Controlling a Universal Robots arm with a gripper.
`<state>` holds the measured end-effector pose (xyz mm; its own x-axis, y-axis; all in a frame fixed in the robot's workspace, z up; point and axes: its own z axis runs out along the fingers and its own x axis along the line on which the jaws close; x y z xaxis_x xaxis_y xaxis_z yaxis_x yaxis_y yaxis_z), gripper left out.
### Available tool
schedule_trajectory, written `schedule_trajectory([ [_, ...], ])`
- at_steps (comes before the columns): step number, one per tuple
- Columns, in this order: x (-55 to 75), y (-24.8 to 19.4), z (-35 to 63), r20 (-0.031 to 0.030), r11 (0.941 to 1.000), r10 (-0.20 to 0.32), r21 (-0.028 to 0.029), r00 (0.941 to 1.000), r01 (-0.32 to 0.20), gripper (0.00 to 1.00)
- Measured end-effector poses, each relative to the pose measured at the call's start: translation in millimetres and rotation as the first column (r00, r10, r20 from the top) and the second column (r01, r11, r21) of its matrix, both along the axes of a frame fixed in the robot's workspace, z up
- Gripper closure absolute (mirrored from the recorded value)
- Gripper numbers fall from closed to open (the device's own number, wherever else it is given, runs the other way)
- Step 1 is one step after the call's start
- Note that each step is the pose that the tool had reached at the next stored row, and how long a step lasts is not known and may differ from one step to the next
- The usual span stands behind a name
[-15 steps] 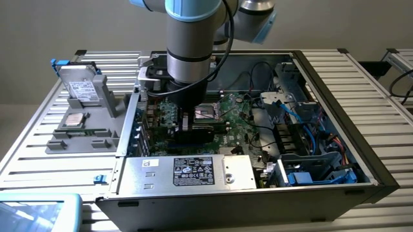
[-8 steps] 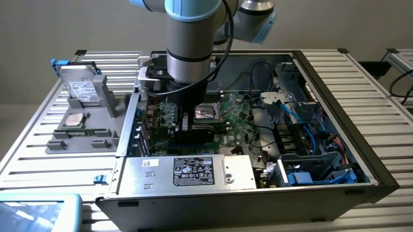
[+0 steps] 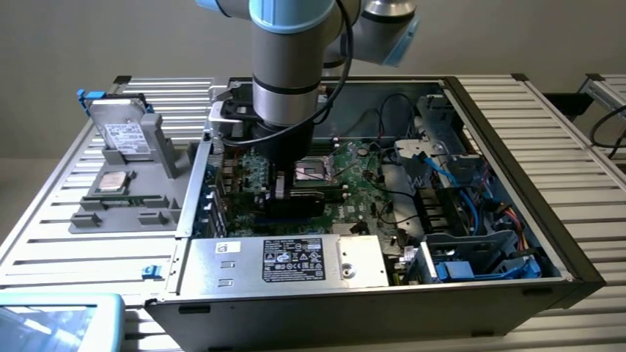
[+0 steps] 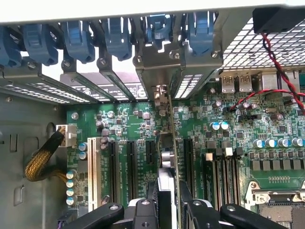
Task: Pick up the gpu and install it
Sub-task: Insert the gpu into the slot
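We hold the gpu (image 4: 167, 157) inside the case (image 3: 391, 323).
Our gripper (image 4: 167, 196) clamps the card upright among the motherboard (image 4: 119, 125) slots.

Looked like robotics lab: robot arm (image 3: 289, 66) hung over opened computer case (image 3: 391, 323), slatted metal bench (image 3: 577, 147), grey parts fixture (image 3: 127, 202) alongside.

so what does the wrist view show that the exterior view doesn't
Wrist view: the gpu edge-on, gripped by the gripper, lined up along the black expansion slots, with blue bracket clips at the case's rear. Exterior view: the arm standing over the open case, the labelled power supply, and a hard drive on the grey holder beside the case. Both: the green motherboard.
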<state>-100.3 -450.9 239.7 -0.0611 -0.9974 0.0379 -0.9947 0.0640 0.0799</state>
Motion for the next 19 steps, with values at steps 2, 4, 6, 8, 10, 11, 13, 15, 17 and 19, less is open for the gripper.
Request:
schedule_trajectory([
  [2,-0.4,0.0,-0.2,0.0,1.0,-0.002,0.0,1.0,0.002,0.72],
  [4,-0.6,0.0,-0.3,-0.0001,1.0,-0.004,0.0001,1.0,0.004,0.72],
  [6,-0.7,0.0,-0.3,-0.0001,1.0,-0.004,0.0001,1.0,0.004,0.72],
  [8,-0.8,0.0,-0.4,-0.0002,1.0,-0.004,-0.0001,1.0,0.004,0.72],
  [10,-0.9,0.0,-0.4,-0.0002,1.0,-0.005,0.0002,1.0,0.005,0.72],
  [11,-0.9,0.0,-0.4,-0.0002,1.0,-0.007,0.0006,1.0,0.007,0.72],
  [13,-1.0,0.0,-0.5,-0.0002,1.0,-0.01,0.0017,1.0,0.01,0.72],
  [15,-1.0,0.0,-0.6,-0.0001,0.9999,-0.01,0.0022,0.9999,0.01,0.72],
  [17,-1.0,-0.2,-0.7,-0.0002,0.9999,-0.01,0.0026,0.9999,0.01,0.72],
  [19,-1.0,-0.2,-0.7,-0.0002,0.9999,-0.011,0.0026,0.9999,0.011,0.72],
])
